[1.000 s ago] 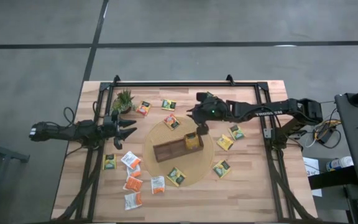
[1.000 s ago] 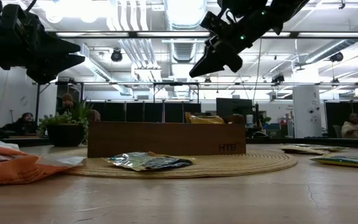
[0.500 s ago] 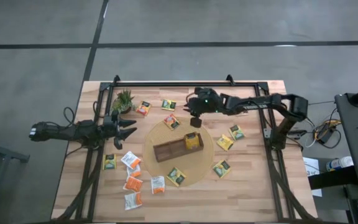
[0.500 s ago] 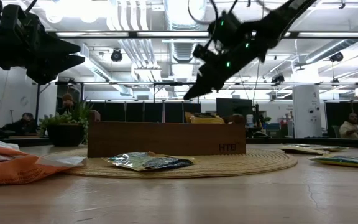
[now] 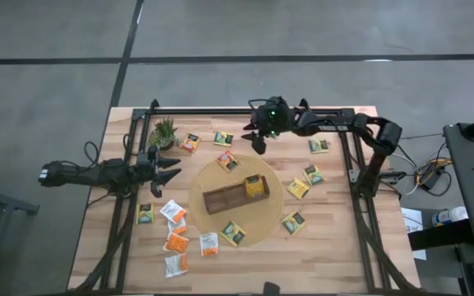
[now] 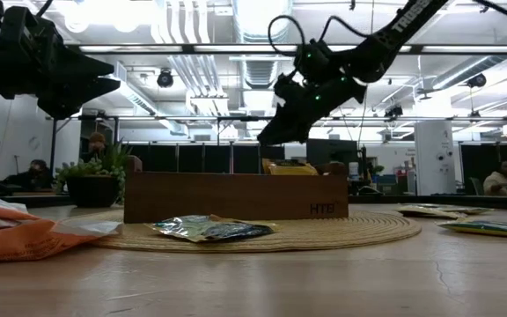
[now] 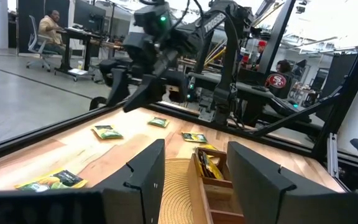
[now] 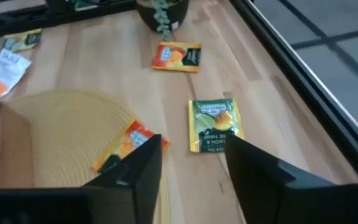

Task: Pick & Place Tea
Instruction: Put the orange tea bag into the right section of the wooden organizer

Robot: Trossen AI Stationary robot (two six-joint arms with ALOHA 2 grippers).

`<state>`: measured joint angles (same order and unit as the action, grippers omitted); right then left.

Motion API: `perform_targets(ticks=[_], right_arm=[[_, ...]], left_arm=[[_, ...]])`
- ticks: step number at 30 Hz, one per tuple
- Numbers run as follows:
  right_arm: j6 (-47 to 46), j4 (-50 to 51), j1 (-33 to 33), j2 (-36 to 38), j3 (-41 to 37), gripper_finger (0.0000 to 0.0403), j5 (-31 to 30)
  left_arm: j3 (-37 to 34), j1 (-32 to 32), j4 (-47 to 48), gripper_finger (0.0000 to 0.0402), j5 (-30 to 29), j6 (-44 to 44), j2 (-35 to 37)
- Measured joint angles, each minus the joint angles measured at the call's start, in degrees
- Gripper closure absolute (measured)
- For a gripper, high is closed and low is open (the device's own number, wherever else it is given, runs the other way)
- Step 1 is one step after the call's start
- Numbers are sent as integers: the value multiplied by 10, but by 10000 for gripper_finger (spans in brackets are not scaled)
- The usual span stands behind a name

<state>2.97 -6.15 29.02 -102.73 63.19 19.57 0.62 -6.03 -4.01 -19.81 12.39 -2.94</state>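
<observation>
Small square tea sachets lie flat about the table. One yellow-green sachet (image 5: 223,138) and an orange one (image 5: 190,142) are near the far edge, and another (image 5: 227,160) lies on the round woven mat (image 5: 274,205). The brown divided tray (image 5: 225,199) stands on the mat with a yellow sachet (image 5: 256,186) in its right compartment. My right gripper (image 5: 256,141) hangs open above the far part of the table and holds nothing. In its wrist view the yellow-green sachet (image 8: 213,124) shows beyond its fingertips (image 8: 194,168). My left gripper (image 5: 171,168) waits open at the left.
A small potted plant (image 5: 163,131) stands at the far left corner. More sachets lie at the near left (image 5: 175,240) and on the right (image 5: 299,187). A black frame rail (image 5: 245,108) runs along the far edge. People sit in the room beyond the table.
My right gripper has gone from above the tray's right end toward the table's far edge, sinking a little and rolling about its own axis. Its fingers stand wider apart now. The yellow sachet stays in the tray.
</observation>
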Motion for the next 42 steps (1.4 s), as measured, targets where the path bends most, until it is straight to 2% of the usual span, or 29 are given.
perform_targets(ticks=[5, 14, 19, 24, 30, 42], right_arm=[[-39, 23, -2, -65, 67, 191, 3], [-10, 296, -2, -185, 274, 179, 40], [-41, 358, -2, -226, 341, 178, 43], [-61, 401, -4, -242, 358, 177, 44], [-86, 402, -7, -240, 352, 179, 45], [-49, 379, -45, -235, 335, 179, 34]], left_arm=[[0, 0, 0, 234, 0, 0, 0], [0, 0, 1, 234, 0, 0, 0], [0, 0, 1, 234, 0, 0, 0], [0, 0, 1, 234, 0, 0, 0], [0, 0, 1, 234, 0, 0, 0], [0, 0, 2, 234, 0, 0, 0]])
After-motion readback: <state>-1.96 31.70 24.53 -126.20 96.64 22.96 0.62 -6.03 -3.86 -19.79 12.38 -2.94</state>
